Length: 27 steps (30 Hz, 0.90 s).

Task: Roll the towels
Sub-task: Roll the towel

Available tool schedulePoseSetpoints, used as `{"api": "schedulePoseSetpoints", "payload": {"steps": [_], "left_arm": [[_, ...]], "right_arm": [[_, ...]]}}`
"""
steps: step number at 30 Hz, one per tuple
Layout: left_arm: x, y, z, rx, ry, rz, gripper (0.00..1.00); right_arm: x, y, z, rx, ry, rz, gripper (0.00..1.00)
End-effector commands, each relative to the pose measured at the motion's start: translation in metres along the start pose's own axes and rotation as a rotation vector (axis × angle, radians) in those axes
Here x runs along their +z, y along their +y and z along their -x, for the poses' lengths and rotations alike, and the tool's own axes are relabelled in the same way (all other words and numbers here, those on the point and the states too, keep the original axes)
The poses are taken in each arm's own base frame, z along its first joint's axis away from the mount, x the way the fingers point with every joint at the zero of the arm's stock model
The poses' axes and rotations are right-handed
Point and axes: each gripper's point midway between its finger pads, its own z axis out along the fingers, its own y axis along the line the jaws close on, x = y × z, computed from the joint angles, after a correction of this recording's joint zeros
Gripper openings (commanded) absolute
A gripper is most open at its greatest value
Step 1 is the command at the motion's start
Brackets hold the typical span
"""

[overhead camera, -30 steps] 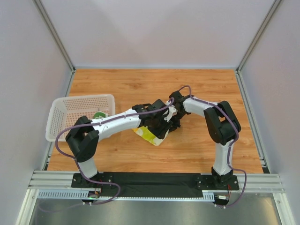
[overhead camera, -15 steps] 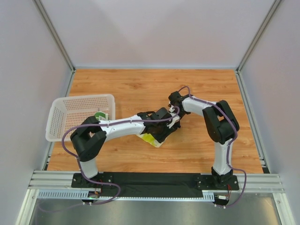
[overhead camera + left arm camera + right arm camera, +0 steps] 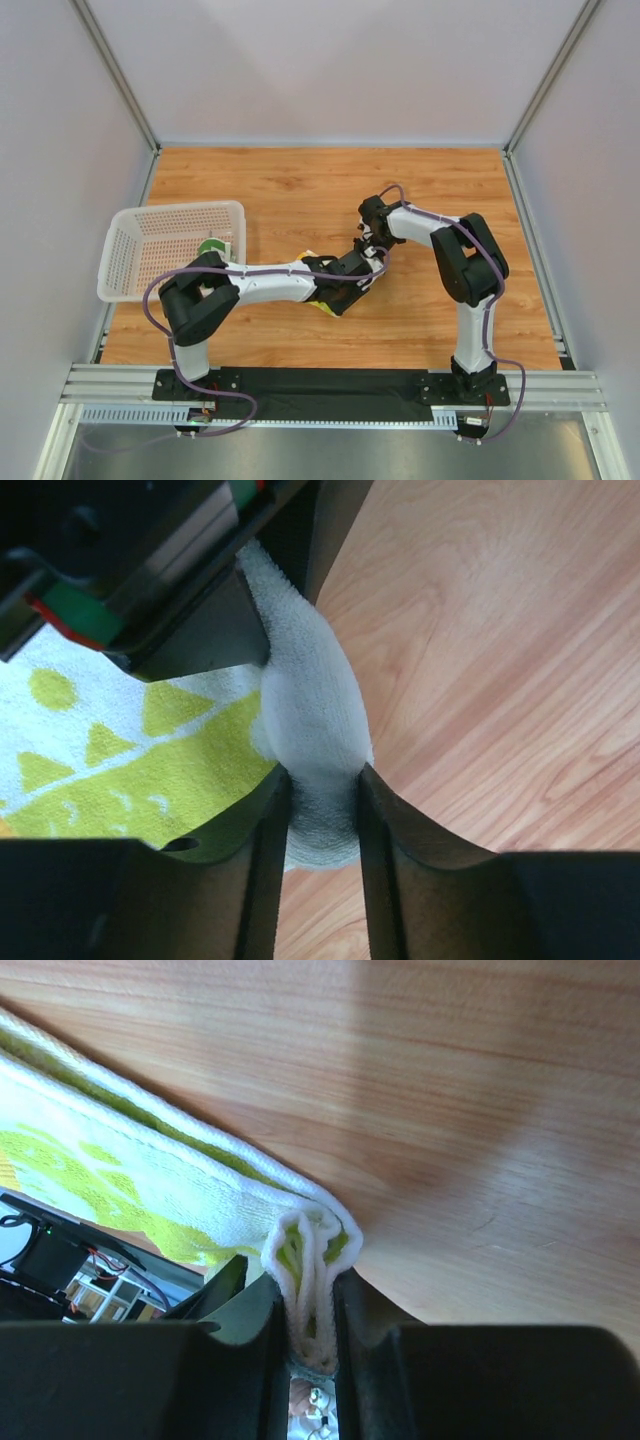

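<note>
Since a second back, my left arm had dropped low and stretched out flat toward the middle of the tabletop [image 3: 300,190], covering most of the lime towel [image 3: 150,770] that showed before. The left gripper [image 3: 322,785] pinched a white fold of that towel. The right gripper [image 3: 313,1295] was pressed shut on a doubled edge of the same cloth (both grips looked firm to me). The towel lay mid-tabletop, a little toward the near edge, under the two wrists. The green towel [image 3: 212,245] sat in the basket [image 3: 130,265] by the left edge, so I judged this the second roll, barely begun. The next move called for the right gripper to let go of the held edge while the left kept hold. My right arm was bent sharply at the elbow, its wrist reaching in leftward.
</note>
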Motion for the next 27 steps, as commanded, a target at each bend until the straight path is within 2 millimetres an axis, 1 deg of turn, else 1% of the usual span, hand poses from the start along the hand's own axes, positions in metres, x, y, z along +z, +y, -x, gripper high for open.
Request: {"api": "schedulePoseSetpoints", "payload": {"steps": [1,2,3,5,6,7,8,9,10,13,15,16,17,20,21,23,25,27], "left_arm": [[0.004,0.008,-0.018,-0.006,0.031,0.054,0.35],[0.004,0.008,-0.019,-0.007,0.034,0.056,0.33],[0.005,0.008,-0.022,-0.009,0.039,0.053,0.25],[0.005,0.006,-0.023,-0.009,0.041,0.044,0.19],[0.005,0.006,-0.022,-0.008,0.041,0.04,0.13],[0.004,0.006,-0.023,-0.004,0.048,0.039,0.11],[0.003,0.006,-0.022,-0.004,0.048,0.039,0.08],[0.002,0.006,-0.022,-0.001,0.05,0.042,0.02],[-0.001,0.008,-0.022,0.002,0.049,0.047,0.0],[-0.005,0.011,-0.022,0.016,0.058,0.058,0.0],[-0.009,0.009,-0.02,0.02,0.072,0.043,0.0],[-0.01,0.008,-0.02,0.021,0.079,0.03,0.0],[-0.012,0.005,-0.018,0.011,0.081,0.019,0.0],[-0.016,-0.003,-0.02,-0.044,0.09,-0.056,0.0],[-0.017,-0.001,-0.02,-0.065,0.092,-0.063,0.0],[-0.021,-0.008,-0.022,-0.097,0.099,-0.131,0.0],[-0.024,-0.005,-0.021,-0.154,0.097,-0.17,0.0],[-0.027,-0.006,-0.019,-0.208,0.093,-0.216,0.0]], "right_arm": [[0.003,-0.002,0.003,-0.009,0.005,-0.026,0.0],[0.004,-0.002,0.002,-0.006,0.011,-0.024,0.0],[0.004,-0.001,0.002,-0.006,0.01,-0.02,0.0],[0.005,0.0,0.002,0.003,0.017,-0.019,0.01],[0.005,-0.001,0.002,0.004,0.018,-0.021,0.01],[0.004,0.0,0.002,0.01,0.019,-0.019,0.02],[0.004,-0.003,0.004,0.02,0.018,-0.026,0.03],[0.004,-0.005,0.005,0.026,0.017,-0.033,0.03],[0.003,-0.008,0.005,0.038,0.019,-0.042,0.03],[-0.002,-0.022,0.01,0.093,0.007,-0.07,0.03],[-0.007,-0.029,0.014,0.119,-0.011,-0.079,0.04],[-0.007,-0.03,0.013,0.124,-0.011,-0.083,0.07],[-0.007,-0.029,0.014,0.124,-0.013,-0.082,0.21],[-0.009,-0.026,0.019,0.128,-0.025,-0.078,0.37],[-0.01,-0.027,0.02,0.128,-0.027,-0.082,0.39],[-0.013,-0.029,0.025,0.133,-0.04,-0.088,0.44],[-0.018,-0.029,0.033,0.14,-0.057,-0.089,0.48],[-0.024,-0.032,0.042,0.155,-0.076,-0.078,0.5]]}}
